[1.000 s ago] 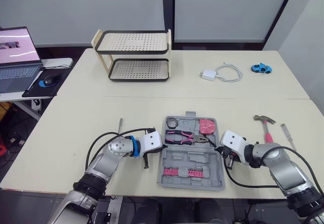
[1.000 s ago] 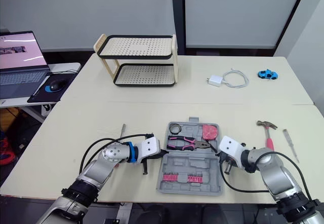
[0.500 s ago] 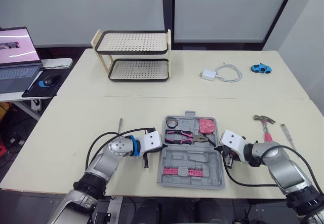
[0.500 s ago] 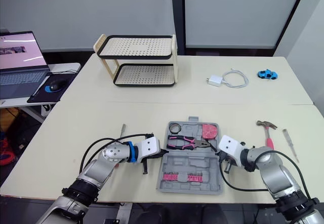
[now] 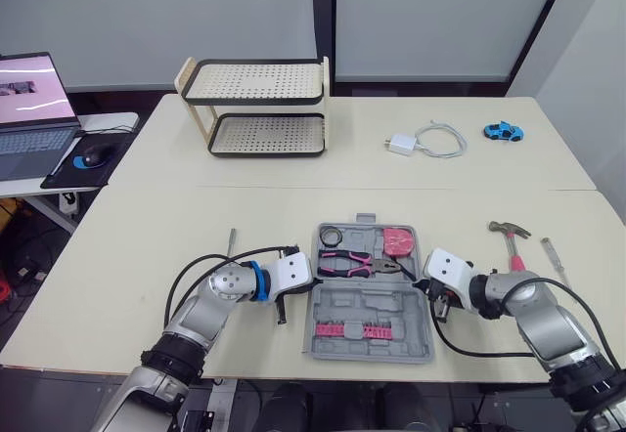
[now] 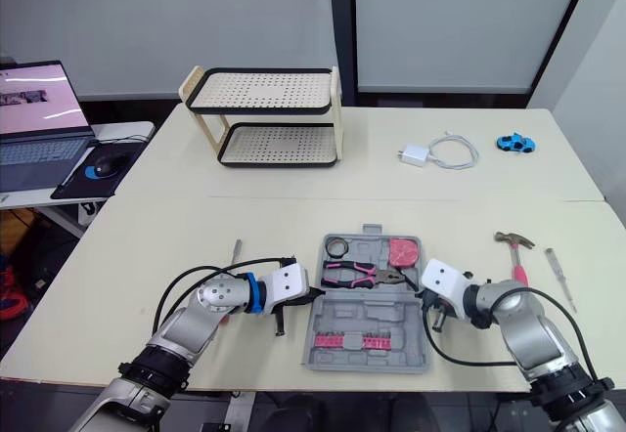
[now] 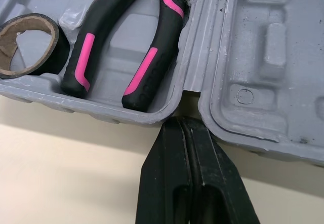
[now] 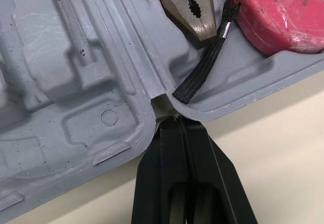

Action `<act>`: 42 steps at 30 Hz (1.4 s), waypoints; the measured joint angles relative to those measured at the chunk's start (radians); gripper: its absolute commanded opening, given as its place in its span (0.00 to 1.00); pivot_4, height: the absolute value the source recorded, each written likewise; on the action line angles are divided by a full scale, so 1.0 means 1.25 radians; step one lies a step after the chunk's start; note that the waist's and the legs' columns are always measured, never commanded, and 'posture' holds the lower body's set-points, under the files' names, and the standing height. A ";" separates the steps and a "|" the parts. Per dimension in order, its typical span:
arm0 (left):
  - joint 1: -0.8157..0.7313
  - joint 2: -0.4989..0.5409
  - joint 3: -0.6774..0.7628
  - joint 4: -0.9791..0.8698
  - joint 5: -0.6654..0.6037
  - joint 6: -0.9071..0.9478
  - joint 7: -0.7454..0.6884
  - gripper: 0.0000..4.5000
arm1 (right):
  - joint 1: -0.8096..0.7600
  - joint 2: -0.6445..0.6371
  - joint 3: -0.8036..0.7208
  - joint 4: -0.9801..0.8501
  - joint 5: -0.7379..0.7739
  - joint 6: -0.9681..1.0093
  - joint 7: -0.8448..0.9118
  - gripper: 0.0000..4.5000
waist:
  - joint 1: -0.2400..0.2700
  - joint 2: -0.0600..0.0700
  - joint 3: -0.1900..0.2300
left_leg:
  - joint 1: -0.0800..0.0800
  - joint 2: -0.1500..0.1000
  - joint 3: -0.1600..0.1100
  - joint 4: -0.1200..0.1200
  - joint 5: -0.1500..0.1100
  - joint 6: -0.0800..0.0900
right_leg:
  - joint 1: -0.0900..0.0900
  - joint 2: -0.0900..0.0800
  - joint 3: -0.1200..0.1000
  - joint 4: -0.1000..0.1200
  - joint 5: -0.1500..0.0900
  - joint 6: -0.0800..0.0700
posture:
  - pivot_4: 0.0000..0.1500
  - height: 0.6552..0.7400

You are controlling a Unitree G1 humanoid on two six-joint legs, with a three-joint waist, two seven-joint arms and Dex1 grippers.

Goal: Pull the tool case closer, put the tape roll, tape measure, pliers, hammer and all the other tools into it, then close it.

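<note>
Left gripper (image 7: 181, 125): fingers pressed together, holding nothing, tips in the hinge notch on the left edge of the case (image 5: 367, 303).
Right gripper (image 8: 177, 122): fingers pressed together, holding nothing, tips at the hinge gap on the case's right edge.
Case: lies open and flat on the bench (image 5: 293, 207), between the two grippers.
Far half: holds the tape roll (image 7: 56, 49), pliers (image 7: 152, 57) and tape measure (image 8: 283, 11).
Hammer (image 5: 513, 241): on the bench to the right of the case, apart from it.
</note>
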 measured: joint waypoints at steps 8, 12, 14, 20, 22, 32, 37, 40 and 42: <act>0.000 0.000 0.000 0.000 0.000 0.001 0.000 0.01 | -0.003 0.000 0.001 0.005 0.000 -0.006 0.000 0.00 | 0.000 0.000 0.000 | 0.000 0.000 0.000 0.000 0.000 0.000 | 0.000 0.000 0.000 0.000 0.000 0.000 | 1.00 1.00; 0.000 0.007 0.004 0.000 0.000 0.001 0.000 0.01 | -0.002 -0.006 -0.001 0.005 0.000 -0.006 0.000 0.00 | 0.000 0.000 0.000 | 0.000 0.000 0.000 0.000 0.000 0.000 | 0.000 0.000 0.000 0.000 0.000 0.000 | 1.00 1.00; 0.000 0.010 0.006 -0.001 -0.002 0.001 -0.002 0.01 | -0.002 -0.009 -0.003 0.005 0.000 -0.006 0.000 0.00 | 0.000 0.000 0.000 | 0.000 0.000 0.000 0.000 0.000 0.000 | 0.000 0.000 0.000 0.000 0.000 0.000 | 1.00 1.00; 0.004 0.015 0.007 -0.008 -0.010 0.010 -0.007 0.01 | 0.010 -0.012 -0.011 0.003 0.001 -0.027 -0.005 0.00 | 0.000 0.000 0.000 | 0.000 0.000 0.000 0.000 0.000 0.000 | 0.000 0.000 0.000 0.000 0.000 0.000 | 1.00 1.00; 0.008 0.021 0.008 -0.015 -0.016 0.015 -0.009 0.01 | 0.023 -0.013 -0.016 -0.005 0.001 -0.035 -0.014 0.00 | 0.000 0.000 0.000 | 0.000 0.000 0.000 -0.001 0.000 0.000 | -0.001 0.000 0.000 0.000 0.000 0.000 | 1.00 1.00; 0.036 0.076 0.033 -0.067 -0.042 0.052 -0.022 0.01 | 0.088 -0.072 -0.077 -0.065 0.031 -0.049 -0.025 0.00 | 0.000 0.000 0.002 | -0.002 0.000 0.000 -0.001 0.000 0.000 | -0.002 0.000 0.000 -0.001 0.000 0.000 | 1.00 1.00; 0.075 0.132 0.131 -0.159 -0.139 0.119 -0.045 0.01 | 0.162 -0.111 -0.177 -0.160 0.080 -0.054 -0.018 0.00 | 0.001 0.000 0.002 | -0.009 0.000 -0.001 0.000 0.000 0.000 | -0.008 0.000 -0.001 -0.001 0.000 0.000 | 1.00 1.00; 0.116 0.188 0.230 -0.233 -0.227 0.192 -0.063 0.01 | 0.249 -0.141 -0.292 -0.232 0.131 -0.054 0.000 0.00 | 0.002 0.000 0.002 | -0.011 0.000 -0.001 0.000 0.000 -0.001 | -0.010 -0.001 0.000 -0.001 0.000 0.000 | 1.00 1.00; 0.149 0.219 0.298 -0.260 -0.268 0.234 -0.060 0.01 | 0.315 -0.157 -0.386 -0.260 0.160 -0.051 0.013 0.00 | 0.003 0.000 0.002 | -0.011 0.000 0.000 0.000 0.000 0.000 | -0.010 -0.001 0.000 -0.001 0.000 0.000 | 1.00 1.00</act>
